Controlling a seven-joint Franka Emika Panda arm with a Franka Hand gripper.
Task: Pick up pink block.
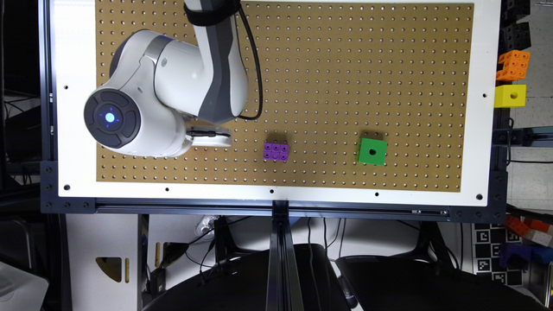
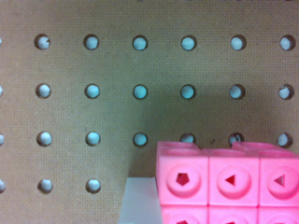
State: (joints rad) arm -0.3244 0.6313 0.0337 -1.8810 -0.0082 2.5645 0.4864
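Brown pegboard [image 2: 93, 70] underneath, and the small bright pink plastic block [image 2: 229, 184] sits right by a pale fingertip [image 2: 138, 200], its long axis running 3-to-9 o'clock; can't tell how the jaws stand.

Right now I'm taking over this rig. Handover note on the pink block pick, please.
Hand: over the pegboard at the exterior view's left. Open or shut cannot be told.
Pink block: close up in the wrist view, against the pegboard. Whether it is gripped or lifted is unclear.
Purple block and green cube: apart, further to the exterior view's right; not targets.
Done: hand is at the pink block.
Left: confirm the grip, then lift.
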